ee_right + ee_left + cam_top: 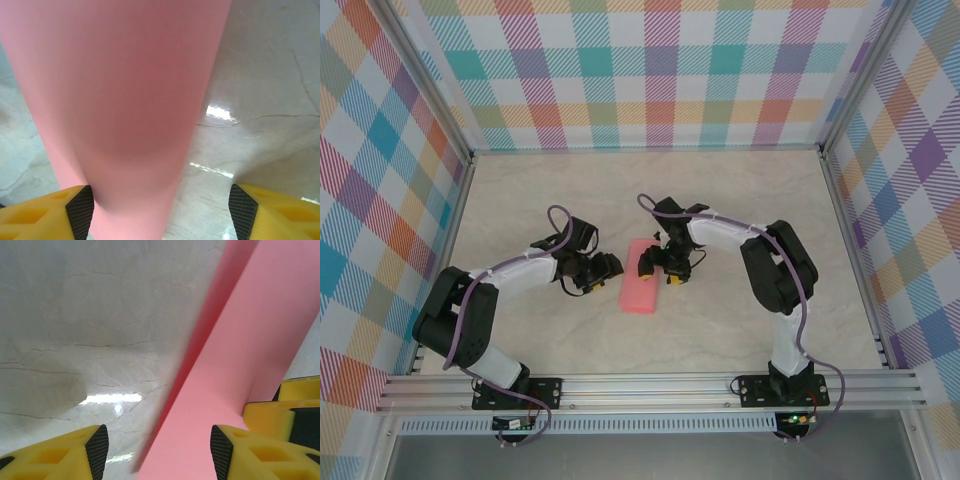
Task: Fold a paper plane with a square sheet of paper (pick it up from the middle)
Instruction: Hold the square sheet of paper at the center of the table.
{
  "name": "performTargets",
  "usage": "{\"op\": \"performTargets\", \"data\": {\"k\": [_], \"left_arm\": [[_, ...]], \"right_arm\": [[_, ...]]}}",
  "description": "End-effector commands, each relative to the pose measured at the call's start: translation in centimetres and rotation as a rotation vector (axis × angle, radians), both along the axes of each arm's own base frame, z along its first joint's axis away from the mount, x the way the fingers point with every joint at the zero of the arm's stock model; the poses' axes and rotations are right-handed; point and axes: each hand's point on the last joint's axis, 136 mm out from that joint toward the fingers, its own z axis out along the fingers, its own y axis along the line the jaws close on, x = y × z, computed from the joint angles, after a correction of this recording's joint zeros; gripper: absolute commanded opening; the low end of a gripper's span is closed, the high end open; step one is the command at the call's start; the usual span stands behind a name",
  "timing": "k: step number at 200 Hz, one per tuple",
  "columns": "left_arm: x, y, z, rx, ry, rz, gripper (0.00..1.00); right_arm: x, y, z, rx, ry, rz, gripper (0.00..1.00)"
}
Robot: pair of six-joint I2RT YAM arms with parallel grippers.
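**Both pincers open at the pink folded paper, mid-table**

Left gripper (pixel 159 447): jaws stand apart, holding nothing. Its black pads (pixel 97 445) sit either side of the pink folded paper's left edge. The paper runs from between them up toward the top right of the left wrist view. Bare table shows between the left-hand pad and the paper edge. The right-hand pad lies over the paper; contact cannot be told. A yellow finger (pixel 272 415) of the other arm sits just beyond, at the paper's far edge.

Right gripper (pixel 161 210): jaws wide, nothing clamped. The paper, blurred and close to the lens, comes down against the left-hand pad (pixel 80 210). A broad gap of table separates it from the other pad.

From above: the paper lies as a long narrow strip on the marbled table (pixel 520 190), near its middle, between the two grippers. The left one is just beside its left edge; the right one is over its upper right edge.

Surroundings: plaid walls (pixel 660 70) on three sides, an aluminium rail (pixel 650 385) at the near edge carrying both arm bases.
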Motion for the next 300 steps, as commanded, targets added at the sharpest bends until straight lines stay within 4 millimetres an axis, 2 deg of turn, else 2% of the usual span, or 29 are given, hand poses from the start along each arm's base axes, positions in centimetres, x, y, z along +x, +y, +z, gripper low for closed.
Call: {"op": "performTargets", "data": {"k": [1,47,74,100,124,142,170,216,266,300], "left_arm": [[1.1,0.1,1.4,-0.023,-0.036,0.005,0.59],[1.0,-0.3,1.6,-0.066,-0.034,-0.007,0.59],[1.7,-2.3,2.8,-0.185,-0.067,-0.048,0.52],[2.0,-3.4,2.9,-0.231,-0.066,-0.067,0.44],[2.2,-4.2,2.3,-0.253,-0.042,-0.062,0.34],[2.2,-4.3,1.3,-0.248,-0.004,-0.032,0.14],[2.2,-5.3,0.6,-0.277,0.014,-0.030,0.00],[2.1,-6.1,-0.2,-0.287,0.028,-0.049,0.00],[1.3,-4.8,-2.9,-0.190,0.084,-0.011,0.00],[1.0,-4.6,-3.6,-0.184,0.100,-0.008,0.00]], "right_arm": [[-0.8,-1.4,-0.6,-0.103,0.025,0.030,0.75],[-0.5,-1.7,-0.8,-0.146,0.023,0.045,0.77],[-0.6,-1.6,-1.2,-0.149,0.030,0.051,0.76],[-0.6,-1.3,-1.2,-0.134,0.033,0.050,0.77],[-0.5,-1.1,-1.2,-0.122,0.032,0.042,0.77],[-0.5,-0.9,-1.4,-0.118,0.036,0.042,0.77],[-0.6,-0.9,-1.5,-0.117,0.041,0.040,0.77],[-0.8,-0.9,-1.6,-0.107,0.044,0.039,0.77],[-0.5,-0.1,-0.9,-0.066,0.033,0.034,0.77],[0.0,0.6,0.2,-0.020,0.004,0.019,0.78]]}}
